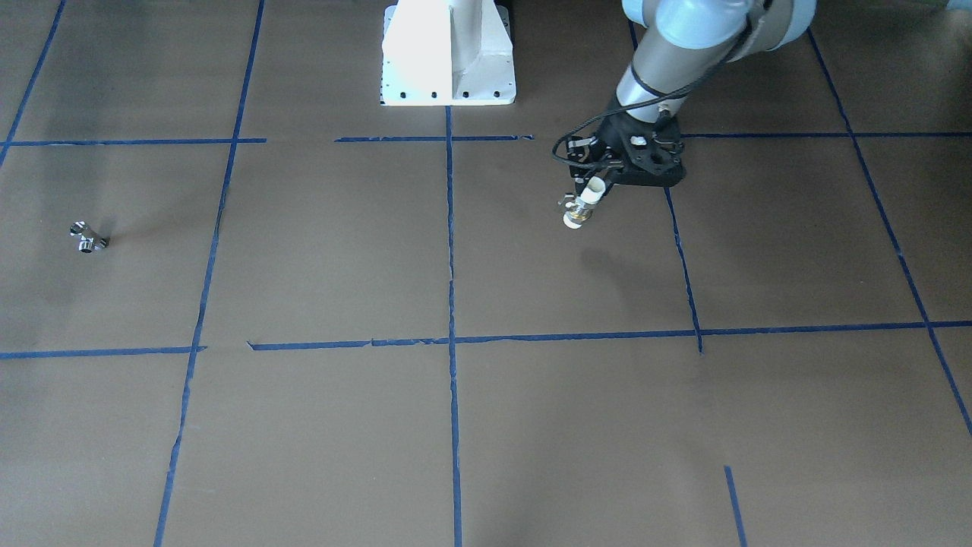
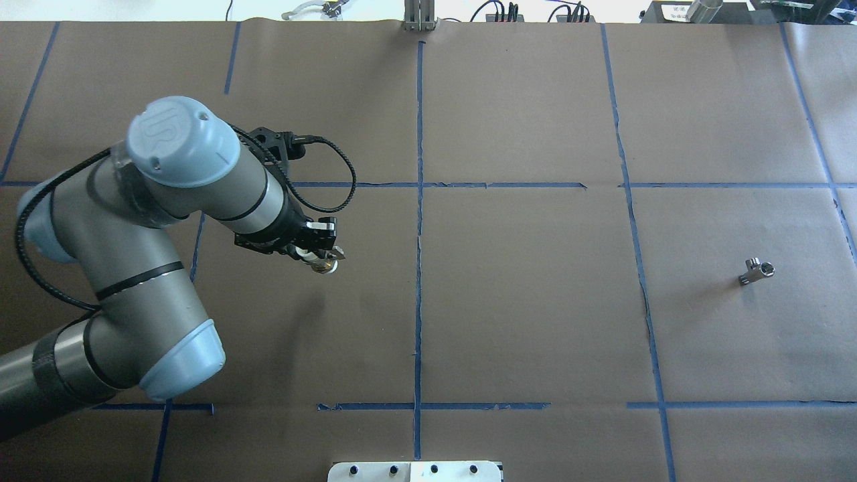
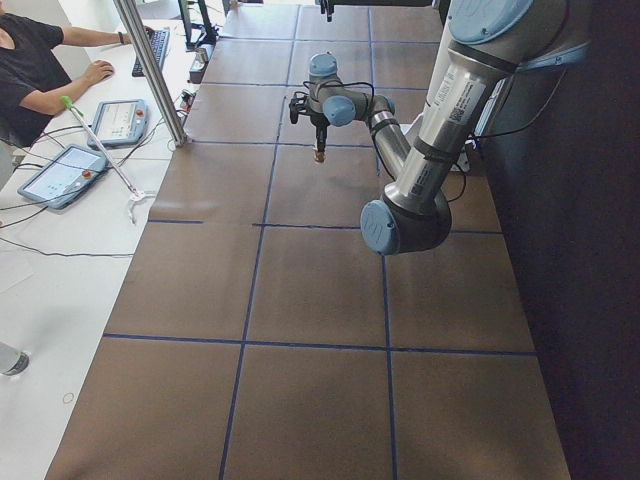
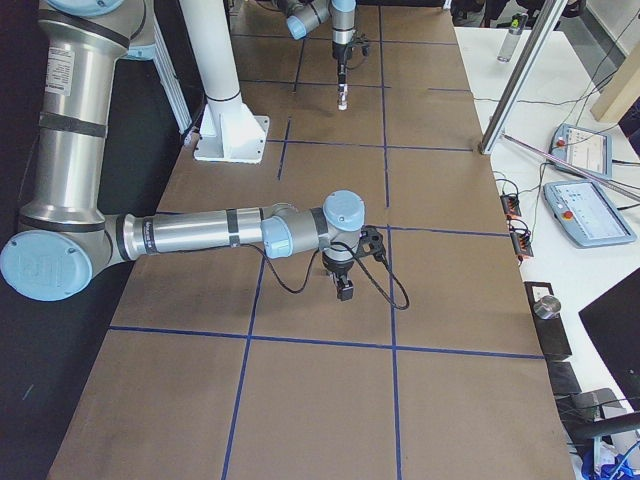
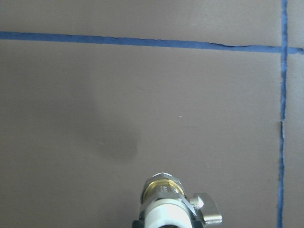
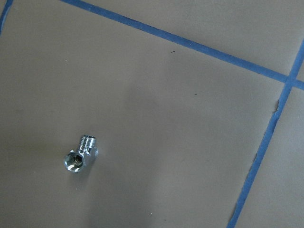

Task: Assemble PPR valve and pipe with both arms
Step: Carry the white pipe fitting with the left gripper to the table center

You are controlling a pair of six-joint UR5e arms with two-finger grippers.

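My left gripper (image 1: 594,190) is shut on the PPR valve (image 1: 582,209), a white stub with a brass band and a small metal handle. It holds the valve above the brown paper, left of centre in the overhead view (image 2: 326,266), and the valve fills the bottom of the left wrist view (image 5: 166,202). The pipe (image 1: 89,238), a small shiny T-shaped fitting, lies alone on the table at the right of the overhead view (image 2: 757,271) and shows in the right wrist view (image 6: 80,154). My right gripper (image 4: 345,290) shows only in the exterior right view, so I cannot tell its state.
The white robot base (image 1: 448,53) stands at the table's robot side. Blue tape lines (image 2: 419,221) divide the brown paper into squares. A metal post (image 3: 150,70) and a desk with tablets (image 3: 65,172) and an operator lie past the far edge.
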